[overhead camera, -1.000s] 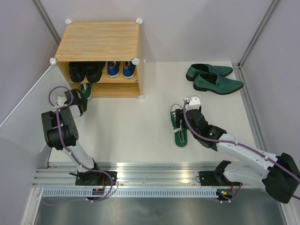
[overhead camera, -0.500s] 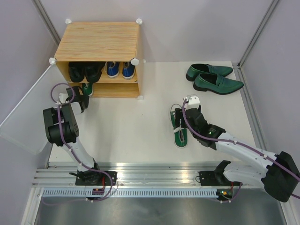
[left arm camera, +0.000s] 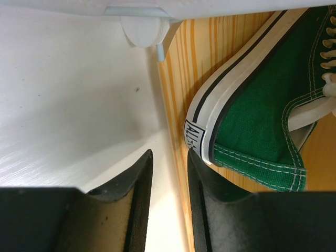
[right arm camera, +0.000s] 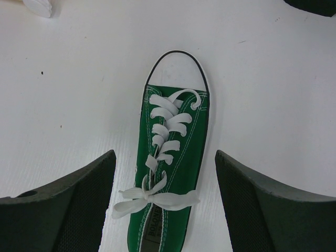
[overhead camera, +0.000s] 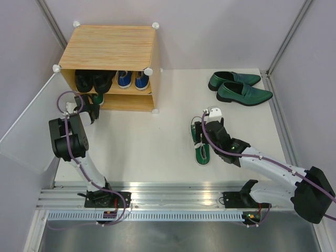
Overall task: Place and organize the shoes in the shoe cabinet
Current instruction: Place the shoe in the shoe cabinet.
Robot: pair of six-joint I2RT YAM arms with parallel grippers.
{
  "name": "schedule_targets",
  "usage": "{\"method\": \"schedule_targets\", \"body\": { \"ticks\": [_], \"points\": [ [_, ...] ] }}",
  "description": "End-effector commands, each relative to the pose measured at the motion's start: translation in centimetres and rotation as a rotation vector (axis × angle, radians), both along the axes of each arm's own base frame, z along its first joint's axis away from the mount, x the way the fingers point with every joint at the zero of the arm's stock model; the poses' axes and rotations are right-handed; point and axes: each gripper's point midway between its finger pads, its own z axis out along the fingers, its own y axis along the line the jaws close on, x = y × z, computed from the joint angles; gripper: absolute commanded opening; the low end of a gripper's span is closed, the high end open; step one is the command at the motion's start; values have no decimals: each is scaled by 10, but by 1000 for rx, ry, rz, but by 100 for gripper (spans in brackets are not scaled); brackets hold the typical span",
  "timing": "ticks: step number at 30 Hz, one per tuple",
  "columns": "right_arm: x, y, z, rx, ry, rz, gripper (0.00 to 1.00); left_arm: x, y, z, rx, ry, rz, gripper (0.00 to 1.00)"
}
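Note:
The wood-grain shoe cabinet [overhead camera: 107, 47] stands at the back left. Black boots [overhead camera: 92, 80] and blue sneakers [overhead camera: 131, 79] sit on its upper shelf. One green sneaker [overhead camera: 97, 97] lies at the left of the lower shelf; in the left wrist view [left arm camera: 257, 105] its heel faces me. My left gripper [overhead camera: 90, 106] is at that heel, its jaws [left arm camera: 169, 155] slightly apart and empty, the right finger touching the heel. The other green sneaker [overhead camera: 201, 149] lies on the table. My right gripper [overhead camera: 201, 131] is wide open above it [right arm camera: 164, 157], laces [right arm camera: 168, 121] below the fingers.
The dark-green loafers [overhead camera: 239, 86] lie side by side at the back right. The frosted door panel [overhead camera: 26, 126] hangs open at the far left. A white corner connector [left arm camera: 143, 29] is just ahead of my left fingers. Grey walls enclose the table.
The left gripper has moved toward the cabinet's lower shelf, and the cabinet has shifted a little to the left. The right gripper has stayed over the sneaker.

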Motion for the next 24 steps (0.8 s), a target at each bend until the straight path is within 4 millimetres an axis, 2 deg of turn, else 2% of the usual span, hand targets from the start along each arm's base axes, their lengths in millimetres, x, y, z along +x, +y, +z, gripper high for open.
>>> {"method": "schedule_targets", "body": {
  "ticks": [1,5,13,17,24],
  "points": [
    [12,7,22,34,-53,-8,80,39,24,52,39,-181,48,38],
    [12,8,20,30,-48,-5,80,35,25,47,29,-119,68,38],
    [11,10,21,42,-47,4,80,13,28,34,35,-19,121,42],
    [10,12,22,50,-47,11,80,10,16,37,-4,-30,75,47],
    [6,13,27,78,-54,28,80,7,-11,49,-63,-97,-44,44]
  ]
}}
